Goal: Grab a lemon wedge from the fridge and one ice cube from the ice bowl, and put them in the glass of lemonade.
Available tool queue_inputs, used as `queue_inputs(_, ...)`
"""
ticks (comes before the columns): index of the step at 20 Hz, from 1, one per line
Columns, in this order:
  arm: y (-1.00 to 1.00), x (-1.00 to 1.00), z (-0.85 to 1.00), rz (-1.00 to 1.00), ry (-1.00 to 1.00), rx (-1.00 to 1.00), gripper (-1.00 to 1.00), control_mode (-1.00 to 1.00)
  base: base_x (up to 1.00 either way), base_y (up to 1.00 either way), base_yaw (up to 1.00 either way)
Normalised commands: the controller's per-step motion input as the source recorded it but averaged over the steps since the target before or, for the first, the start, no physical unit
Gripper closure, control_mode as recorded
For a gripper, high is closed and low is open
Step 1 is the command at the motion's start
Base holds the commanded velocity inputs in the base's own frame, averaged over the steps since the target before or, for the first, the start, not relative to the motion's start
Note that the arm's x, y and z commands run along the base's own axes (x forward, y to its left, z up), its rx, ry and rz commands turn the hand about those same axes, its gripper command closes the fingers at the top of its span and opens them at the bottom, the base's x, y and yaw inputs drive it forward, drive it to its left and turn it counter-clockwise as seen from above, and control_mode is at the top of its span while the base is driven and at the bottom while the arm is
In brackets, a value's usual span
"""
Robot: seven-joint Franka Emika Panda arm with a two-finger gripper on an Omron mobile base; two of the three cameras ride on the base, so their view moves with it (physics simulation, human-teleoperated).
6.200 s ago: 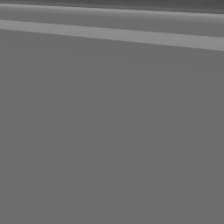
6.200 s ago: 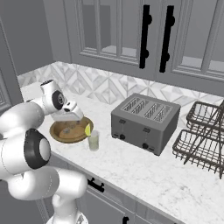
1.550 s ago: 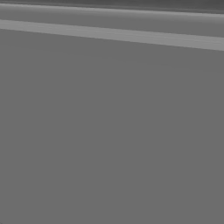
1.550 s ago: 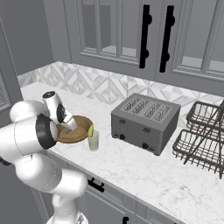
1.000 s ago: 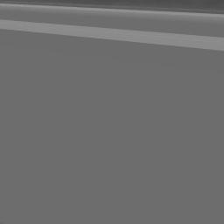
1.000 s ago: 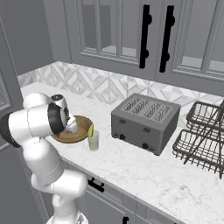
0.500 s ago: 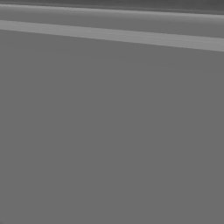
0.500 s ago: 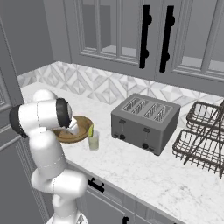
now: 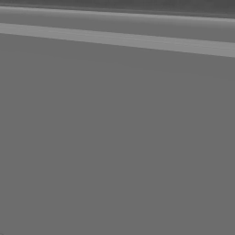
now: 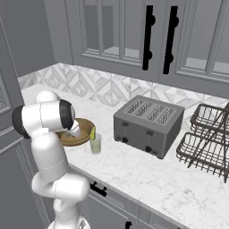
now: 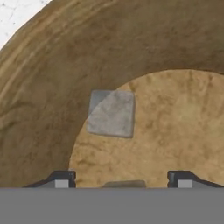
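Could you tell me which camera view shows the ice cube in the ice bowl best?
The hand view does: the ice cube lies as a pale grey square on the ice bowl, close up and unobstructed. In the right base view the arm covers much of the bowl, and no cube can be made out. The left base view gives plain grey.

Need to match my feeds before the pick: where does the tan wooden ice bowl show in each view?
Left base view: not in it.
Right base view: the tan wooden ice bowl sits left of centre, partly behind the arm.
Hand view: its wall and floor surround a grey ice cube.
Shared landmark: white marble counter.
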Motion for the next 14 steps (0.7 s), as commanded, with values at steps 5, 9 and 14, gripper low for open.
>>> queue_inputs(5, 0.0, -0.08, -0.21, 0.0, 0.0, 0.0, 1.0, -1.0, 0.0, 0.0, 0.0)
queue_inputs(9, 0.0, -0.14, -0.02, 0.0, 0.0, 0.0, 1.0, -1.0, 0.0, 0.0, 0.0)
queue_inputs(14, 0.0, -0.21, 0.0, 0.0, 0.0, 0.0, 1.0, -1.0, 0.0, 0.0, 0.0)
